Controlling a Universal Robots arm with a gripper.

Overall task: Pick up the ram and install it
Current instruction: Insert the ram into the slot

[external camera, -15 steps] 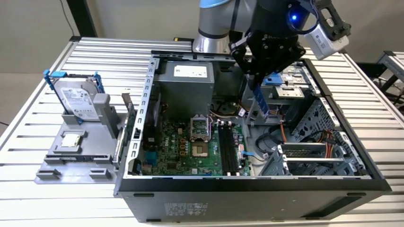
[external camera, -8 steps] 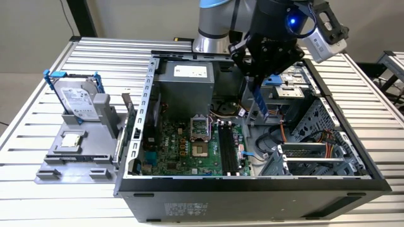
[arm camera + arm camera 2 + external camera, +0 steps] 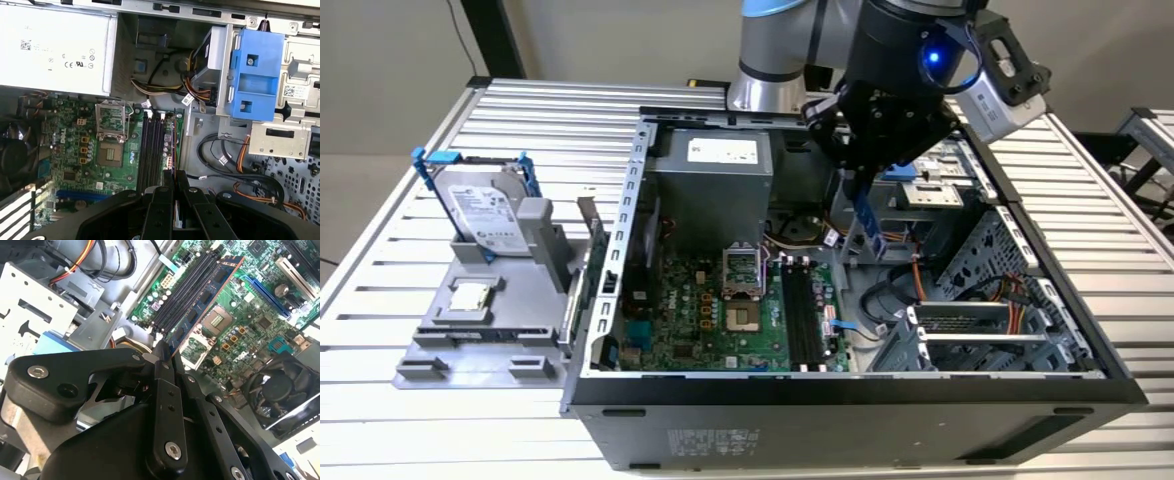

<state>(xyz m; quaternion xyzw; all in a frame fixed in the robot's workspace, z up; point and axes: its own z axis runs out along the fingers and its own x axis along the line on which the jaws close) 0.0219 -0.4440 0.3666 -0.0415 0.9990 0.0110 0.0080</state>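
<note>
My gripper [image 3: 865, 192] hangs over the open computer case [image 3: 627, 250], shut on the ram [image 3: 869, 232], a narrow blue stick pointing down toward the motherboard. In the second wrist view the ram [image 3: 207, 297] runs out from between the black fingers [image 3: 163, 371], its chips showing, and lies alongside the black memory slots [image 3: 182, 292]. In the first wrist view the ram [image 3: 173, 147] shows edge-on beyond the fingers [image 3: 161, 202], just beside the slots [image 3: 151, 150] and above them. In the exterior view the slots [image 3: 806, 320] sit lower than the ram, toward the case's front.
The silver power supply [image 3: 712, 172] fills the case's back left corner. A CPU socket [image 3: 744, 285] lies beside the slots. Cables and a blue drive bracket [image 3: 255, 75] crowd the drive side. On a grey fixture outside stand a hard drive [image 3: 487, 207] and a small chip [image 3: 471, 296].
</note>
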